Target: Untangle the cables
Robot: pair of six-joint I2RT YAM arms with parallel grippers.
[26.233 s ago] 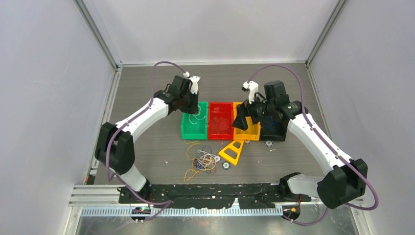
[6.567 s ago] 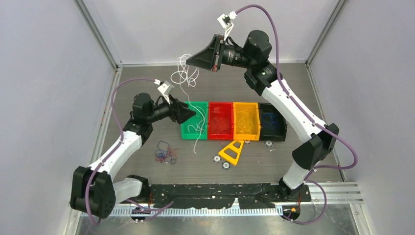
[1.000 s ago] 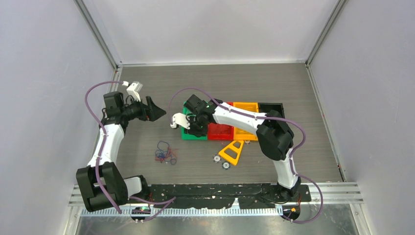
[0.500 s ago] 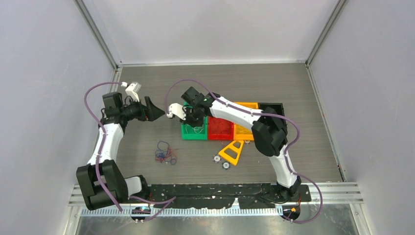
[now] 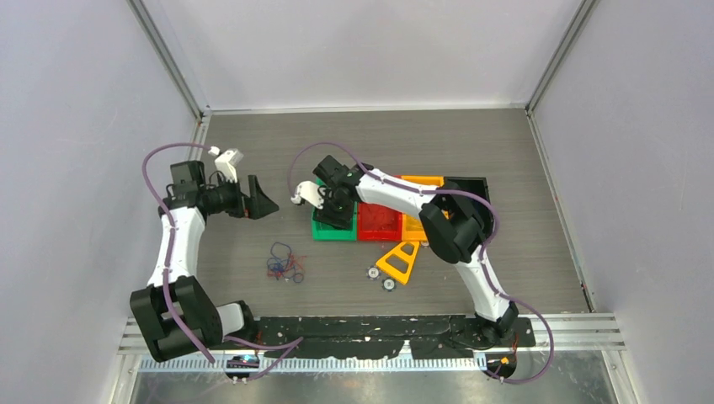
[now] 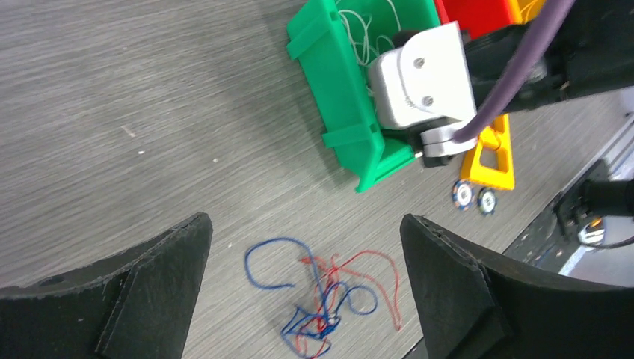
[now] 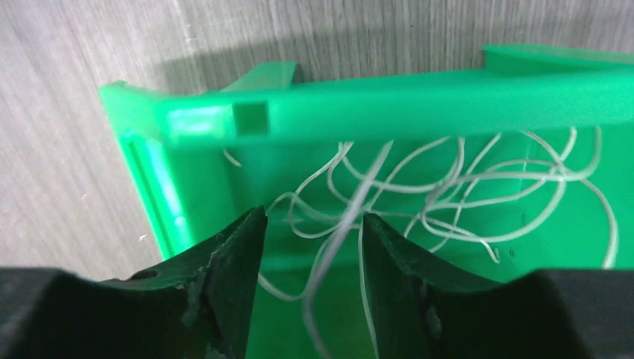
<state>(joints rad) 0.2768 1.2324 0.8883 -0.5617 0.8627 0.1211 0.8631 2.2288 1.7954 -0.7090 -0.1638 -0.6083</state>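
Your top view looks down from 6 o'clock; both wrist views share the green tray (image 7: 374,105), the right's closest.

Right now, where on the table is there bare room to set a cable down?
Bare table runs behind the bins to the far wall, and right of the black bin. Crowded: the green bin under the right gripper, the red-and-blue tangle near the left gripper, the yellow triangle.

No readable text — none anywhere
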